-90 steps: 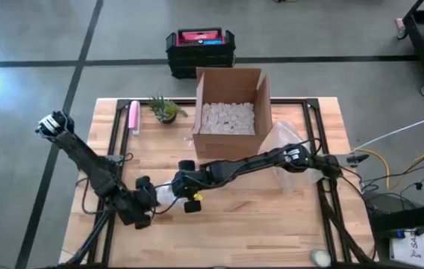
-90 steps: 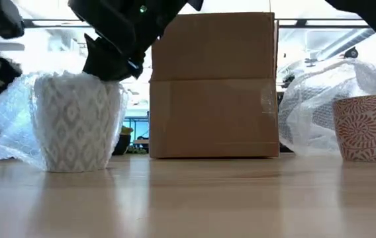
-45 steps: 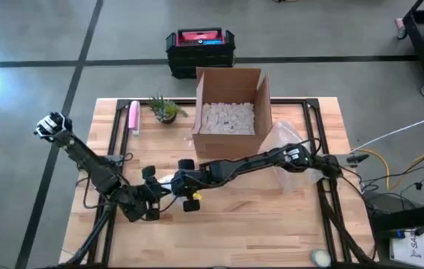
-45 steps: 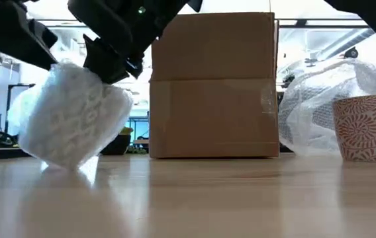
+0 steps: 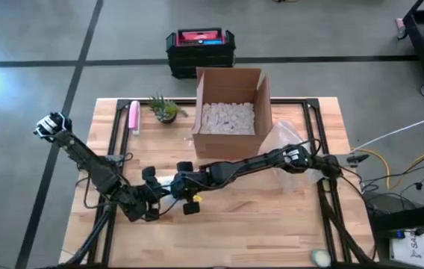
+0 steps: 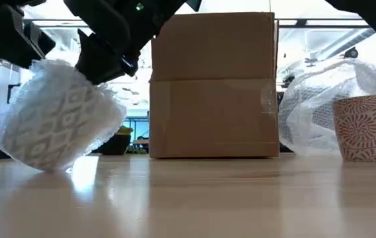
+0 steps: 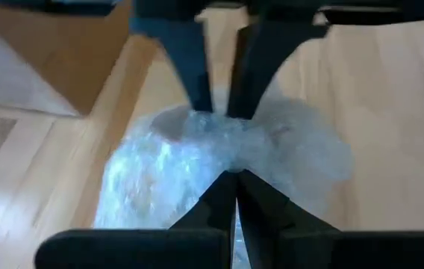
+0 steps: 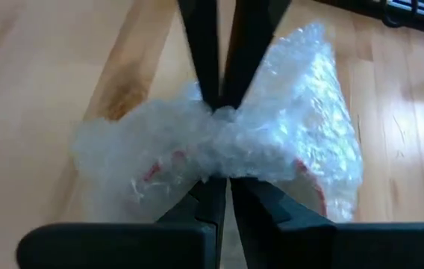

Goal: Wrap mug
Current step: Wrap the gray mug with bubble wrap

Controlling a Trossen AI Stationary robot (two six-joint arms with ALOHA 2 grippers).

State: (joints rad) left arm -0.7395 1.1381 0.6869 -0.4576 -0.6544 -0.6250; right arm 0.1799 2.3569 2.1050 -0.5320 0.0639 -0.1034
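A grey-patterned mug (image 6: 55, 129) sheathed in bubble wrap (image 7: 160, 172) stands tilted on the table's near left part, between my two grippers. My left gripper (image 7: 234, 178) comes from the left and is shut on the wrap's gathered bunch. My right gripper (image 8: 223, 183) reaches across from the right and is shut on the same bunch, facing the left one. In the high view the wrapped mug (image 5: 166, 190) shows as a pale spot between my left gripper (image 5: 154, 199) and my right gripper (image 5: 177, 185). My left gripper pinches the gathered bunch of bubble wrap (image 7: 223, 158) between its two fingers, several layers crumpled together at the mug's upper end. The mug leans below the hold, a lower edge (image 6: 42, 165) on the table. My right gripper pinches the same crumpled bunch (image 8: 223, 142) between its two fingers from the opposite side, its fingertips almost meeting the left gripper's. The wrap (image 8: 301, 119) spreads out to both sides of the pinch over the mug.
An open cardboard box (image 5: 229, 112) with white filling stands at the far middle. A red-patterned cup (image 6: 363, 129) and loose bubble wrap (image 5: 288, 146) lie to the right. A small plant (image 5: 164, 110) and a pink object (image 5: 133, 116) sit far left.
My left gripper has moved from the near left toward the mug and now holds the wrap. The mug, upright a second ago, has tipped over onto a lower edge. The wrap that lay spread beside it is now gathered over the mug.
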